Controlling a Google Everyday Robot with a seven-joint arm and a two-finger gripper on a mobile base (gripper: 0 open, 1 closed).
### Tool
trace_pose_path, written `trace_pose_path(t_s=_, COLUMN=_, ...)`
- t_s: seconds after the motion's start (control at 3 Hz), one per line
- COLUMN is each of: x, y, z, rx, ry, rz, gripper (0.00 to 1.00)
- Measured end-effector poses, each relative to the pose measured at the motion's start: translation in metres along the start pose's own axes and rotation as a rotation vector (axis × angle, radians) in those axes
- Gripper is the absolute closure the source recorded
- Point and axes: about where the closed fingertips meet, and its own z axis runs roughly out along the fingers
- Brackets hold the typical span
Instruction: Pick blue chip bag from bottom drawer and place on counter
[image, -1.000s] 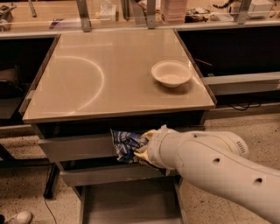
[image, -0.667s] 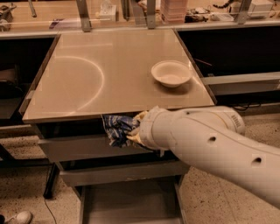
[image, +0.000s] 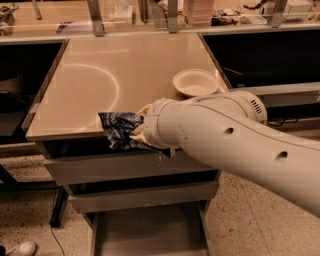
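My gripper (image: 139, 131) is pinching the blue chip bag (image: 116, 129) by its right side. Only the yellowish fingertips (image: 143, 111) peek out past the fat white wrist. The bag's crumpled and hanging right at the front edge of the counter (image: 90, 60), top half over the beige surface, bottom half in front of the upper drawer front (image: 125, 167). Arm (image: 235, 140) comes in from the right. White bowl (image: 196, 82) sits further back on the counter. Bottom drawer (image: 150, 235) is pulled out below, grey floor showing.
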Motion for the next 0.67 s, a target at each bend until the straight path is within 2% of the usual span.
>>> trace_pose_path(t_s=0.33, x=-0.007, y=-0.029, z=0.025, rx=0.02, ry=-0.04, rz=0.003, gripper=1.0)
trace_pose_path(t_s=0.67, x=-0.01, y=-0.046, z=0.045, rx=0.017, ry=-0.058, rz=0.002, gripper=1.0)
